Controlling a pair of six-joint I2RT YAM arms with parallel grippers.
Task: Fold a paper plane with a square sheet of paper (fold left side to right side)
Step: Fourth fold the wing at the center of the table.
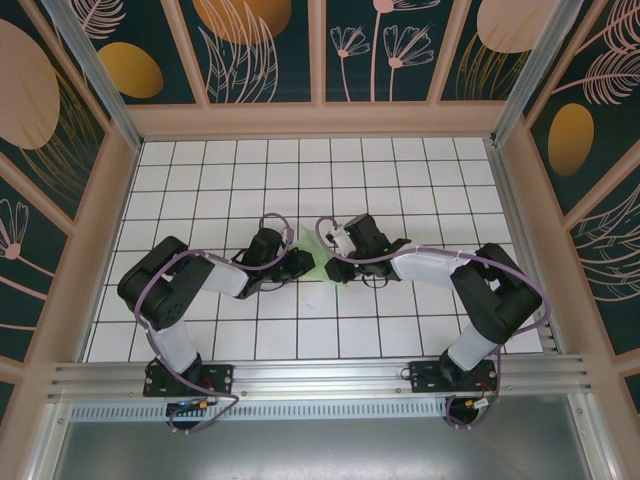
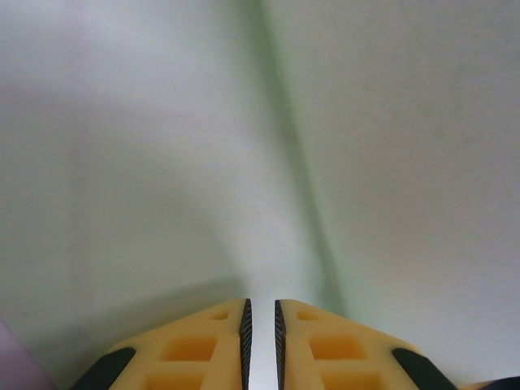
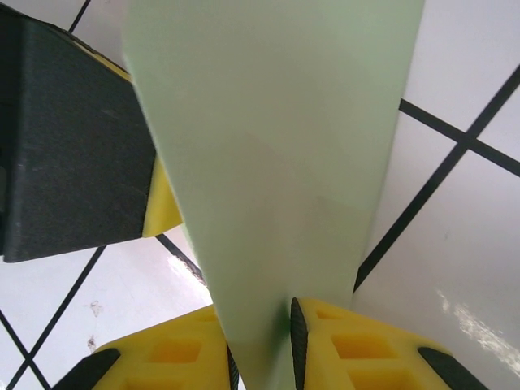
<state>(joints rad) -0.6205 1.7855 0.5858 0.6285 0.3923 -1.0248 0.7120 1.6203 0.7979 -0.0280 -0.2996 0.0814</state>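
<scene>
While nearly closed, left tool [image 2: 261, 313] and right tool [image 3: 262, 337] apparently pinch the green sheet [image 3: 276, 146]

The pale green paper [image 1: 313, 258] is at mid-table, nipped on one side by my left claw [image 2: 260, 307] and on the other by my right claw [image 3: 260, 313]. It is plain, softly creased, and narrows toward my right claw.

Table top: white tiles [image 1: 400, 180], black grid lines.
Walls: dark teal panels [image 1: 265, 50], orange and pink plant prints.
Near edge: aluminium rail [image 1: 320, 378].
</scene>
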